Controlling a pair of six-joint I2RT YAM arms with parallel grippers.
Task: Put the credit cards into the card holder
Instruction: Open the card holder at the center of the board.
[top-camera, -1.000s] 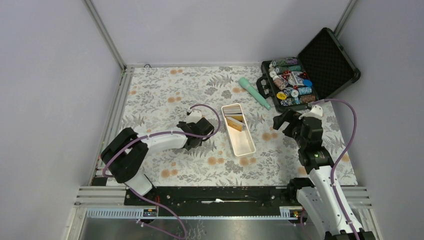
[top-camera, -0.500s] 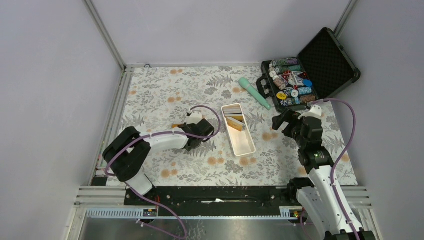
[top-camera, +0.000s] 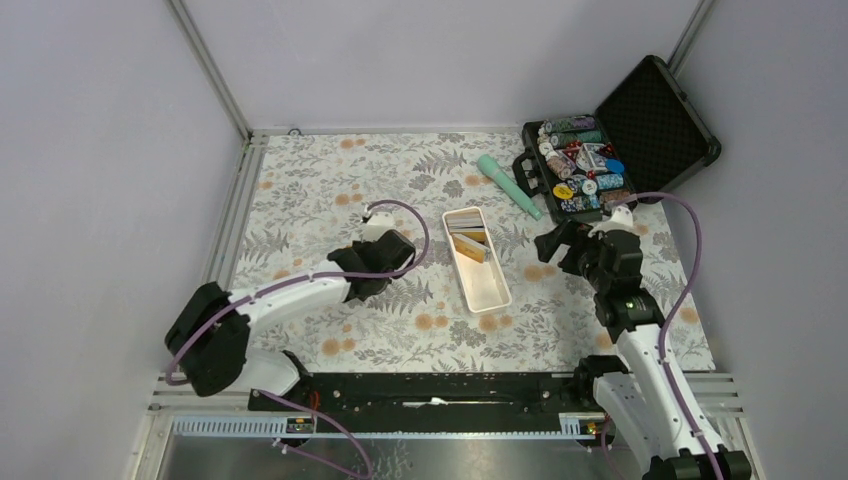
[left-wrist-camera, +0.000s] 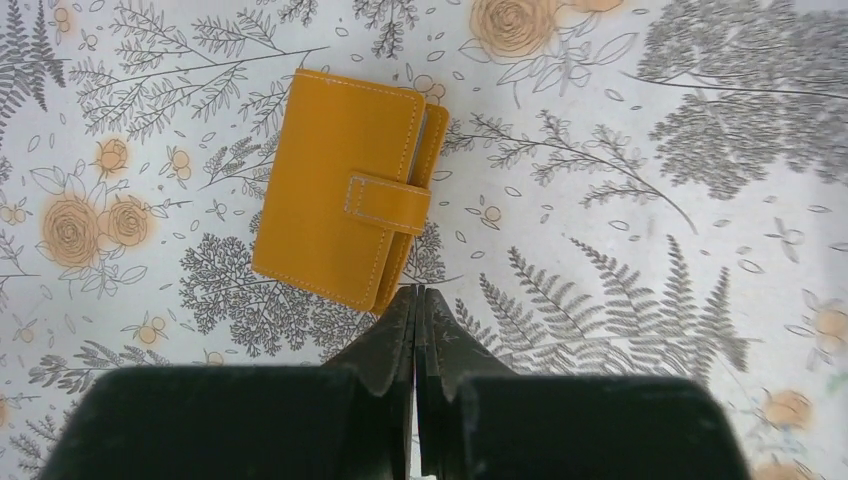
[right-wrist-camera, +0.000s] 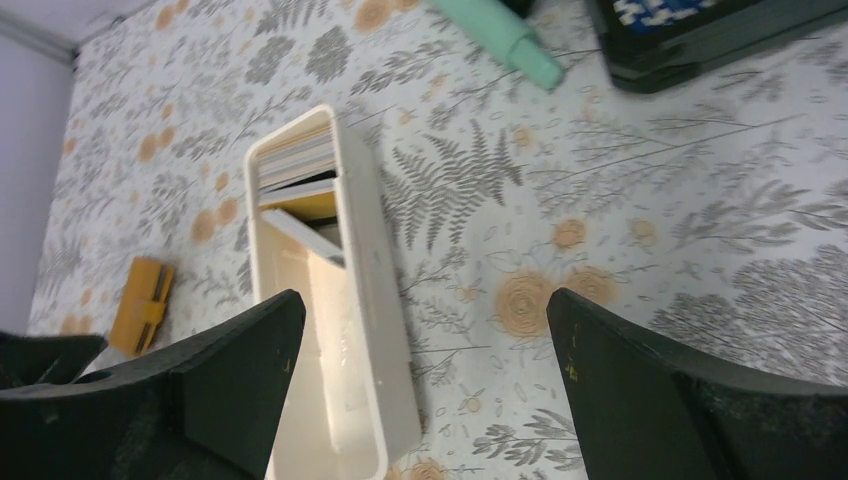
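Note:
The orange card holder (left-wrist-camera: 345, 190) lies closed on the floral tablecloth, its snap tab fastened. My left gripper (left-wrist-camera: 417, 291) hangs over the cloth, shut with nothing between its fingers, its tips just off the holder's near corner. From above, the left gripper (top-camera: 385, 268) covers the holder. The credit cards (top-camera: 470, 243) stand stacked at the far end of a white tray (top-camera: 492, 300). The right wrist view shows the cards (right-wrist-camera: 300, 190), the tray (right-wrist-camera: 385, 300) and, further left, the holder (right-wrist-camera: 143, 305). My right gripper (right-wrist-camera: 422, 300) is open wide above the cloth to the right of the tray, holding nothing.
An open black case (top-camera: 655, 115) of poker chips (top-camera: 580, 165) stands at the back right. A teal cylinder (top-camera: 508, 185) lies between the case and the tray. Metal frame rails border the cloth on the left and near sides.
My left gripper has closed from partly open to shut, and its arm has swung a little left and away from the tray. The right gripper has shifted slightly and stays open.

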